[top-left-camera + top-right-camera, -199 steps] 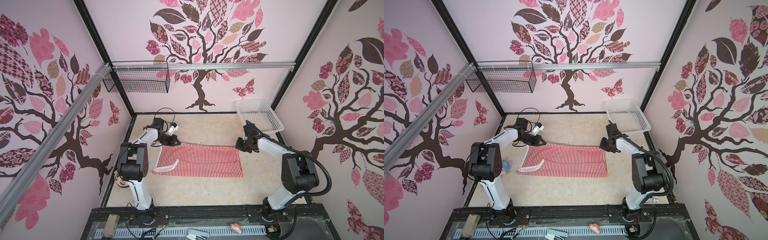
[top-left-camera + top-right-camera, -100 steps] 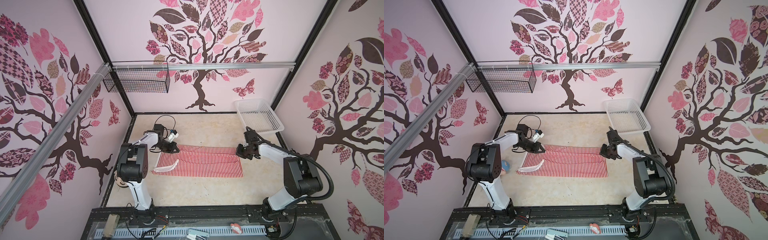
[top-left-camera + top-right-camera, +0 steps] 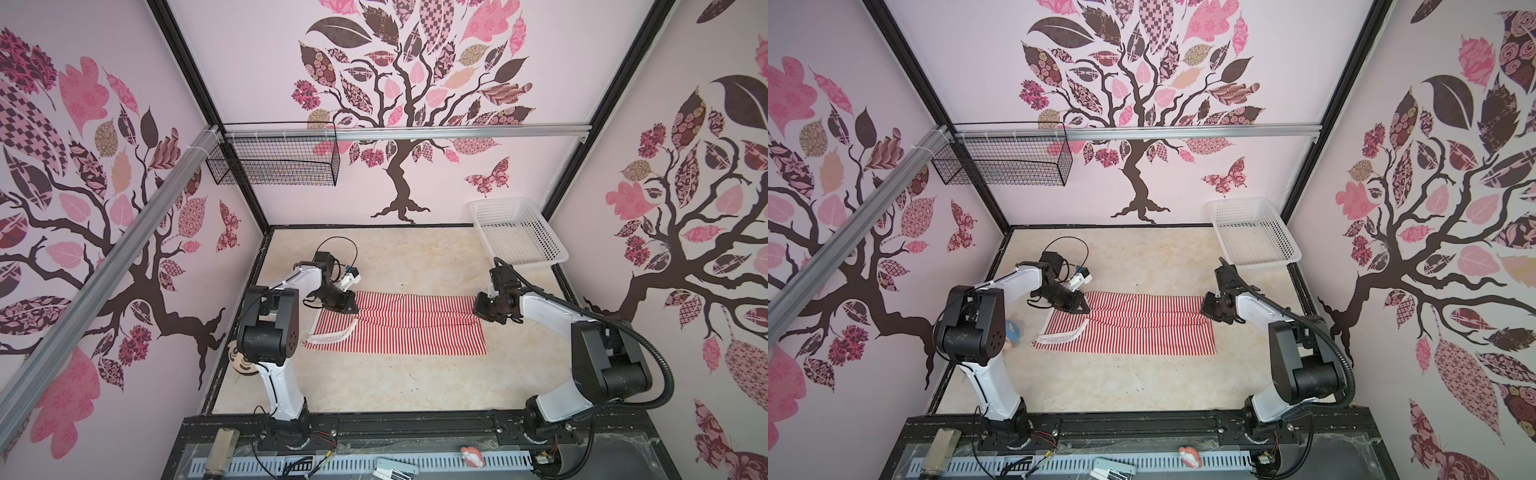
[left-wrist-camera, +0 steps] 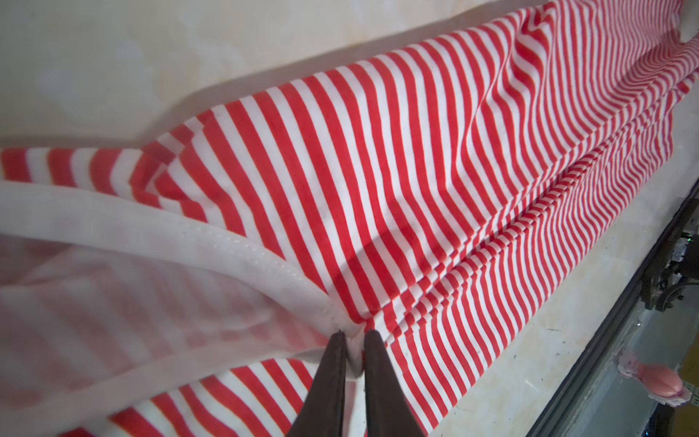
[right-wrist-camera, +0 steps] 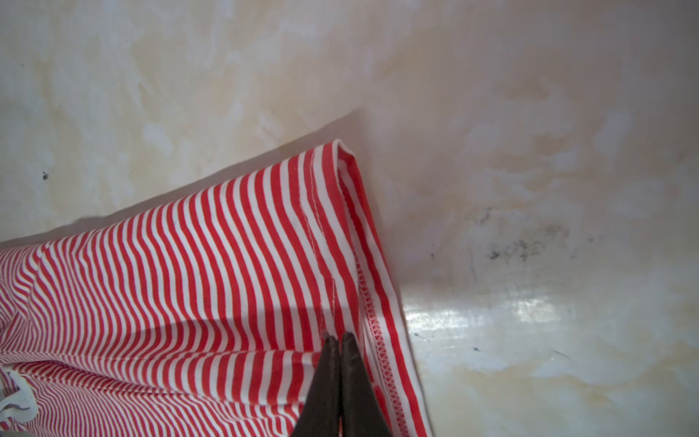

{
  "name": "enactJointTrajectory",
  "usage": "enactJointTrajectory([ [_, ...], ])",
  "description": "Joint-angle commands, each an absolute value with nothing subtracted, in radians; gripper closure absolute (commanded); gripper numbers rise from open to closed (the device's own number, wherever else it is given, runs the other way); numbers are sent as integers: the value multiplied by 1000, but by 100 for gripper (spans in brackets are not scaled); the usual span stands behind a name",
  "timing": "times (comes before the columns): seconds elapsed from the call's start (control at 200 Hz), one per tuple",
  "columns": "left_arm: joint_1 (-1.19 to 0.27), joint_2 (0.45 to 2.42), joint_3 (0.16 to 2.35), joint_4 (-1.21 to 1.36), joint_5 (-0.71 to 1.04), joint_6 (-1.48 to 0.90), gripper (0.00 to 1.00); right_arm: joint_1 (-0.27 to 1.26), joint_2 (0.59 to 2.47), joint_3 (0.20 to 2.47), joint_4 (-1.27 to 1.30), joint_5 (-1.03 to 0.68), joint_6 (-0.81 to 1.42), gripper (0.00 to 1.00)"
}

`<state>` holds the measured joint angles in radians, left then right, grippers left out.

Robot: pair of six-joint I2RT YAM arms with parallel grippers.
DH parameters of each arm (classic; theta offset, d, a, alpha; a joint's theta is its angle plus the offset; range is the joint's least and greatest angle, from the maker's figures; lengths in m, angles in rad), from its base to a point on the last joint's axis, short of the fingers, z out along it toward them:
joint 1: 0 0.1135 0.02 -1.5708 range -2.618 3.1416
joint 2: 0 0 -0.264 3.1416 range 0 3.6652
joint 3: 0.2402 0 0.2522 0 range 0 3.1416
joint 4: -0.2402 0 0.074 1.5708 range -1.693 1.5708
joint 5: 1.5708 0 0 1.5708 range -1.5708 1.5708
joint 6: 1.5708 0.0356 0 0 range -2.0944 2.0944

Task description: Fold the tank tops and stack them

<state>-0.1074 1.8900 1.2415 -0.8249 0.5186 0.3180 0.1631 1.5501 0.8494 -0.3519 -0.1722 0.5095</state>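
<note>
Red-and-white striped tank top point(image 3: 399, 328), a soft sleeveless garment with white ribbed trim point(image 4: 242, 246), lay spread lengthwise across the middle of the beige marbled table point(image 3: 374, 386), its far long edge folded over toward the near side.

Left gripper point(image 4: 353, 336) sat in from the left end of the garment, at the bottom of the armhole. Its dark fingers point(image 4: 333, 378) stood only slightly apart and pinched a bunch of trim and striped cloth between them.

Right gripper point(image 5: 338, 336) sat at the far right corner, by the stitched hem point(image 5: 374, 325). Its jaws were pressed together on the striped cloth (no gap visible between the tips).

A white perforated plastic basket point(image 3: 519, 232) stood at the far right of the table, well apart from the garment. A black wire basket point(image 3: 274, 162) hung on the far left wall.
</note>
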Motion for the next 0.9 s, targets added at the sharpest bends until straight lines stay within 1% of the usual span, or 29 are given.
enactJointTrajectory([
  [0.0, -107, 1901, 1245, -824, 471, 325, 86, 163, 1556, 836, -357, -150, 514, 93],
  [0.265, -112, 1885, 1210, -793, 430, 325, 88, 163, 1559, 799, -338, -171, 511, 92],
  [0.28, -113, 1885, 1210, -793, 430, 325, 87, 163, 1561, 798, -338, -173, 511, 91],
  [0.335, -115, 1884, 1204, -788, 420, 322, 88, 163, 1565, 792, -333, -177, 510, 82],
  [0.355, -115, 1882, 1203, -787, 420, 323, 88, 163, 1566, 791, -335, -178, 509, 80],
  [0.535, -115, 1848, 1193, -782, 417, 323, 88, 163, 1539, 789, -343, -169, 508, 80],
  [0.58, -115, 1842, 1198, -786, 426, 322, 85, 163, 1534, 793, -349, -169, 508, 80],
  [0.62, -115, 1837, 1201, -788, 434, 320, 78, 163, 1534, 794, -349, -170, 505, 79],
  [0.66, -115, 1832, 1204, -785, 436, 309, 71, 163, 1535, 800, -355, -169, 505, 76],
  [0.7, -114, 1826, 1204, -784, 436, 304, 66, 163, 1534, 805, -361, -168, 505, 71],
  [0.731, -114, 1820, 1204, -780, 435, 302, 65, 163, 1531, 808, -366, -166, 504, 68],
  [0.776, -113, 1809, 1203, -775, 426, 294, 63, 163, 1524, 810, -372, -161, 506, 66],
  [0.896, -104, 1773, 1194, -773, 431, 291, 60, 163, 1499, 815, -377, -163, 508, 63],
])
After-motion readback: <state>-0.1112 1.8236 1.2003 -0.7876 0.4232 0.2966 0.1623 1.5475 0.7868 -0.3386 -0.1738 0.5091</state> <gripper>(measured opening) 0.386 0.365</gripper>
